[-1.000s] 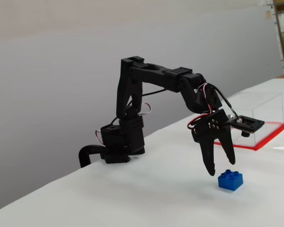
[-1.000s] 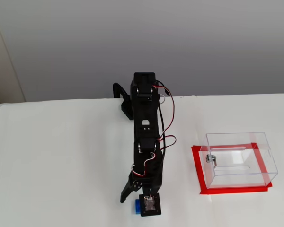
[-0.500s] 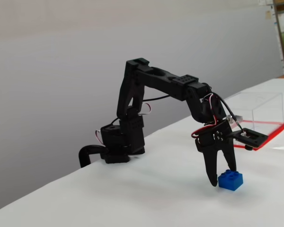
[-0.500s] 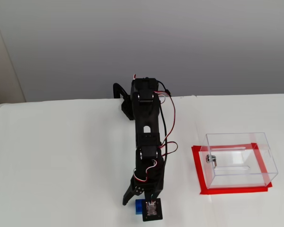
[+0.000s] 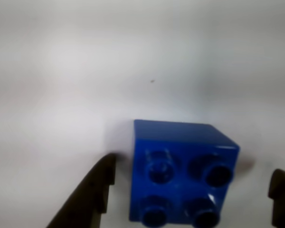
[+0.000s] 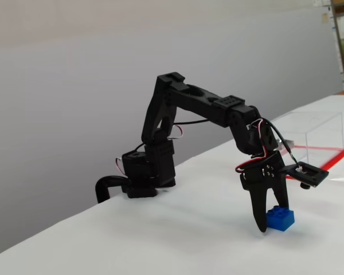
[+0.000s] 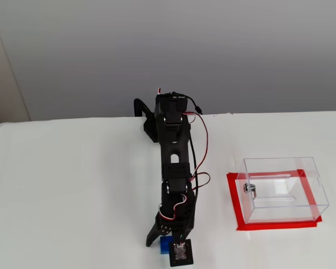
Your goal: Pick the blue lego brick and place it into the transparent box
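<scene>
Fingers straddle the blue lego brick point(image 5: 180, 173) — that is the plain sense of the wrist view, where one dark fingertip point(image 5: 92, 194) stands just off the brick's left side and the other shows only as a sliver at the right edge, farther off. The jaws are spread, not yet pinching; bare white table point(image 5: 85, 71) shows in the gap on both sides. I take the arm to be down low so the fingers can close on the brick's flat walls, below its four studs.

From the side, a fixed view has the gripper point(image 6: 270, 220) pointing almost straight down with its tips at the tabletop, the brick point(image 6: 280, 218) partly hidden behind the nearer finger. Whether a tip already touches the brick I cannot tell from there. That view gives height and tilt, which the wrist camera cannot.

Only the high fixed view lays out the route: the transparent box point(image 7: 284, 189), on its red base, stands well apart to the right of the gripper point(image 7: 168, 244), and the brick point(image 7: 166, 245) peeks out as a scrap of blue under the wrist. The box looks empty — the brick's trip lies ahead.
</scene>
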Controlling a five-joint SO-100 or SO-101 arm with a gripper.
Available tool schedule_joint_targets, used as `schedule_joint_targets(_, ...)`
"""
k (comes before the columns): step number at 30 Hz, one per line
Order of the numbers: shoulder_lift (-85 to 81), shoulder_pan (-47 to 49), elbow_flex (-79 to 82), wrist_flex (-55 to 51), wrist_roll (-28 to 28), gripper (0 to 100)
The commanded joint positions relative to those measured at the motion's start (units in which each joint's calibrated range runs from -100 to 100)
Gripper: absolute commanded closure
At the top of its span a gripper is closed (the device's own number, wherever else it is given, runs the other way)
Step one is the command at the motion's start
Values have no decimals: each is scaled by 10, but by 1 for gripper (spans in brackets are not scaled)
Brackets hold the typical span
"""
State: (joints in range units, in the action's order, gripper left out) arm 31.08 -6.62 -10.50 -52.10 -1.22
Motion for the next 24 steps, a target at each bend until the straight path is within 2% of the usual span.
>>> schedule_joint_targets(1,-5,1,-32,1,2,66)
schedule_joint_targets(7,-4,2,-33,4,2,83)
schedule_joint_targets(10,-4,2,-33,4,2,87)
schedule_joint_targets(14,-4,2,-33,3,2,90)
schedule_joint_targets(24,-16,2,-34,1,2,89)
